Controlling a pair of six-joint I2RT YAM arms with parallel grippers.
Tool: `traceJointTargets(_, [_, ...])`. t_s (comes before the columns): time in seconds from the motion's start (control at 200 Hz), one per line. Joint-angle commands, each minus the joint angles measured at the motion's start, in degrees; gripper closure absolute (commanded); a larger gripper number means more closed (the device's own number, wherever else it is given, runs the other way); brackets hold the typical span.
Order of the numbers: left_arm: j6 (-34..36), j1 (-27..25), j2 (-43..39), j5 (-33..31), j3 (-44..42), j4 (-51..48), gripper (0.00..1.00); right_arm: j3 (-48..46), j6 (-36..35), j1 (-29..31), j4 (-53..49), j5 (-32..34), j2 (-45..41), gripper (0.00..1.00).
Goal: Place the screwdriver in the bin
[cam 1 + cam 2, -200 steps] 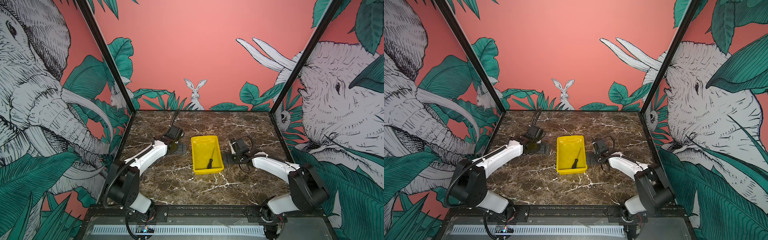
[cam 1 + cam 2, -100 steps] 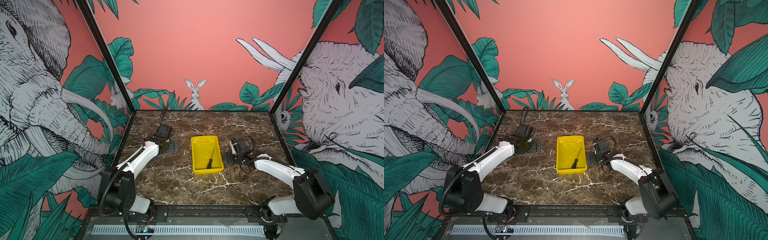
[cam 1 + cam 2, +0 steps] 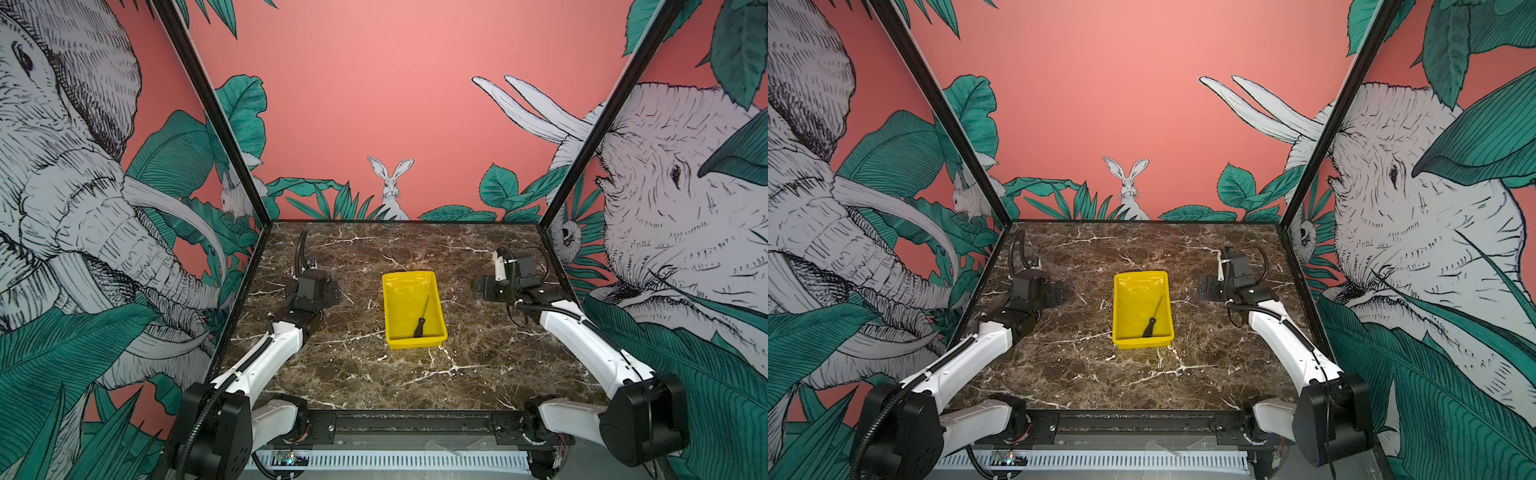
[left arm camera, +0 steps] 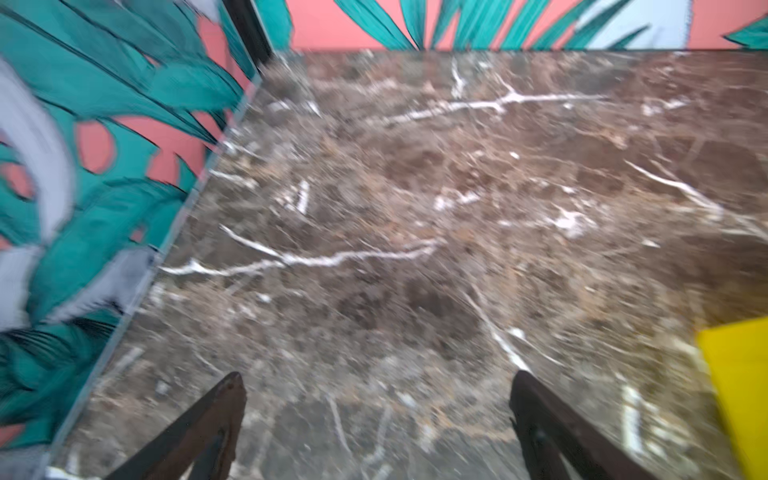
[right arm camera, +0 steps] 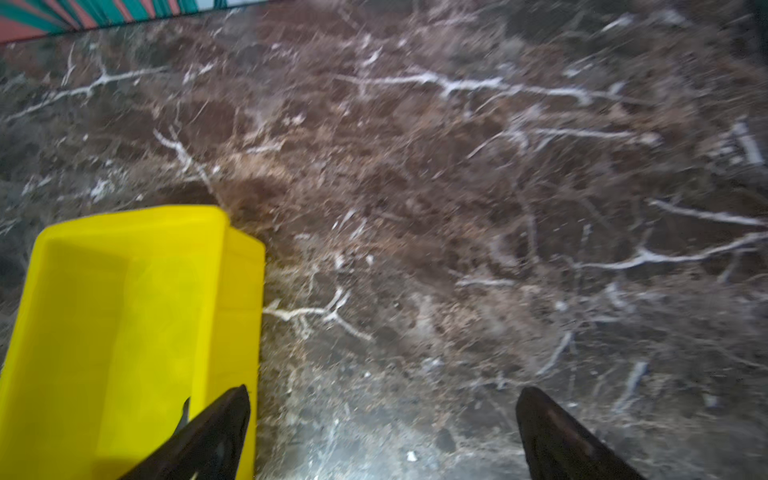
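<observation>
Screwdriver (image 3: 420, 318) lies flat on the floor of the yellow bin (image 3: 415, 341). Its black handle is near the bin's front wall and its thin shaft slants toward the bin's far end, as both top views show. My left gripper (image 4: 376, 376) is spread wide and holds nothing, over bare tabletop (image 4: 415, 208) to the left of the bin and apart from it. My right gripper (image 5: 384, 390) is also spread wide and empty, just beside the bin's right long side. The bin sits between the two.
</observation>
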Motion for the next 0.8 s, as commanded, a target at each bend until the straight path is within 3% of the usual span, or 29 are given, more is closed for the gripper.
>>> traceJointTargets(0.0, [10.26,0.62,1.14,-8.50,-2.95,17.04,0.00,0.24,-4.13,-1.88,2.23,2.28,-0.73,0.00])
traceJointTargets(0.085, [13.10,2.67,4.01,-5.41,-4.66,21.02,0.00,-2.18,-7.14,-2.42,8.47,9.33,-0.42,0.00])
traceJointTargets(0.195, [11.52,8.48,6.65,2.06,-9.08,29.38,0.00,-10.26,-15.07,-2.53,23.45,13.81,0.02,0.01])
traceJointTargets(0.245, [9.90,11.88,7.35,6.42,-10.78,31.57,0.00,-13.86,-15.54,-2.54,30.19,17.40,0.40,0.00])
traceJointTargets(0.335, [8.58,15.49,8.64,11.05,-14.42,38.28,0.00,-16.74,-17.95,-2.54,34.88,22.38,2.05,0.01])
traceJointTargets(0.555, [11.46,16.03,13.92,20.29,-13.45,44.30,0.00,-23.82,-24.26,-2.61,54.43,25.13,8.42,0.00])
traceJointTargets(0.796, [12.76,15.98,21.93,25.11,-12.91,51.03,0.00,-24.51,-23.90,-3.88,58.46,19.04,13.42,0.01])
